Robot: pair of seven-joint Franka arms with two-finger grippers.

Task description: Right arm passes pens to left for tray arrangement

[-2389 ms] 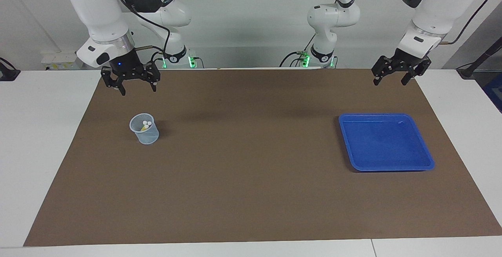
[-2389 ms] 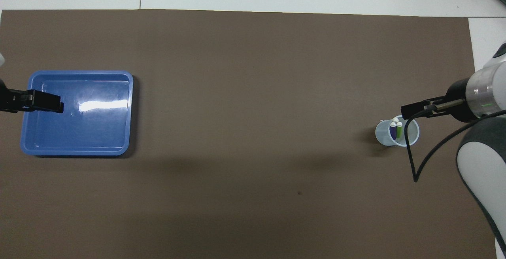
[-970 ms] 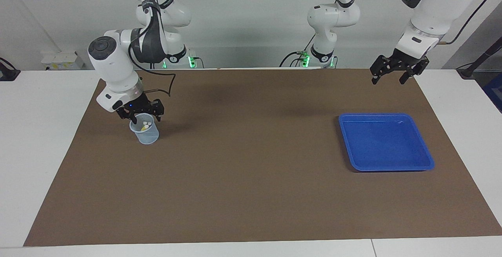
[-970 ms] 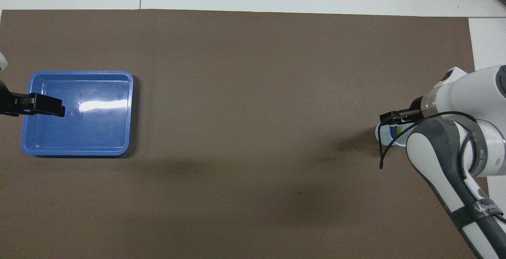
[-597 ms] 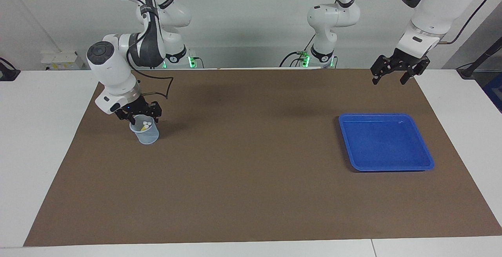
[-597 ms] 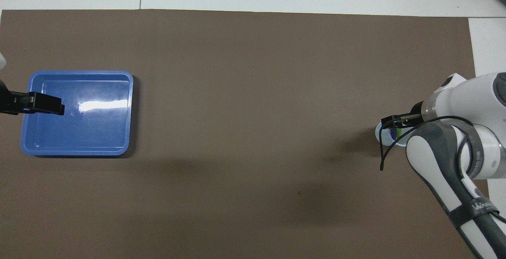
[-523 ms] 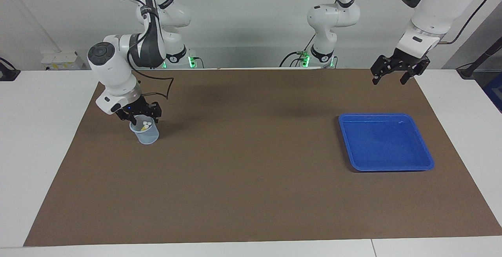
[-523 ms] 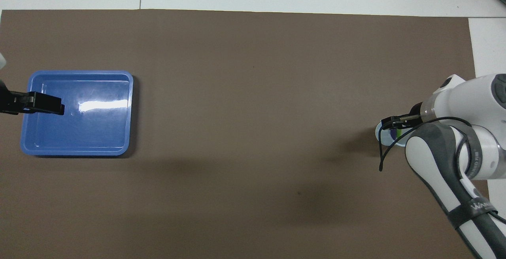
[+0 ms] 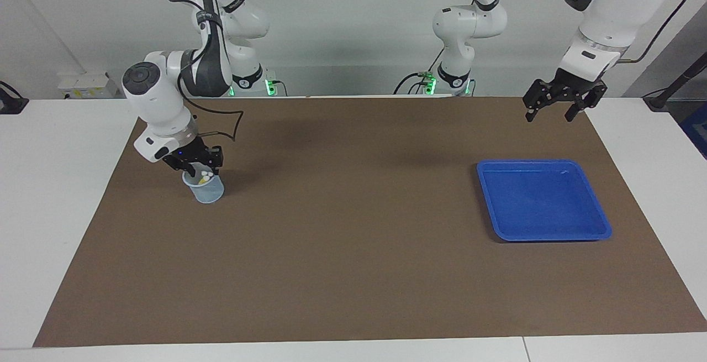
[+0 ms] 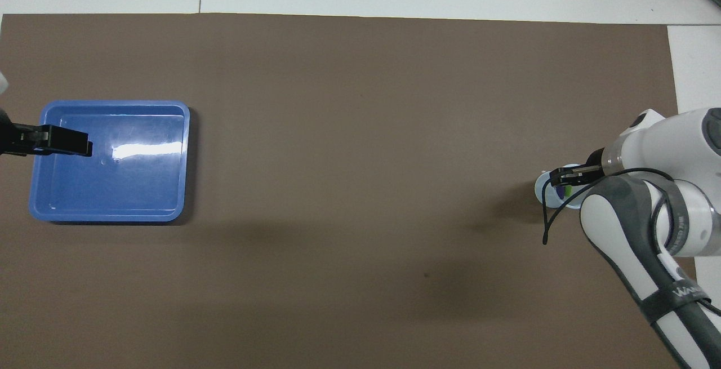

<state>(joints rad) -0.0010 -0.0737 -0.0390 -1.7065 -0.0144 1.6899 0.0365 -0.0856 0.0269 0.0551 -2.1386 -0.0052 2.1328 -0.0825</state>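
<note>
A small translucent pale-blue cup stands on the brown mat toward the right arm's end of the table. The pens stand upright in it, showing pale round ends. From overhead only a purple and a green sliver of the pens shows. My right gripper, blue light lit, sits down at the cup's mouth, right over the pens. The blue tray lies with nothing in it toward the left arm's end. My left gripper waits open, high in the air over that end of the mat.
The brown mat covers most of the white table. In the overhead view the right arm's black gripper hides part of the cup. The left gripper overlaps the tray in that view.
The right gripper came down from above the mat to the cup and over the last second settled lower onto its mouth. The left arm has hardly moved.
</note>
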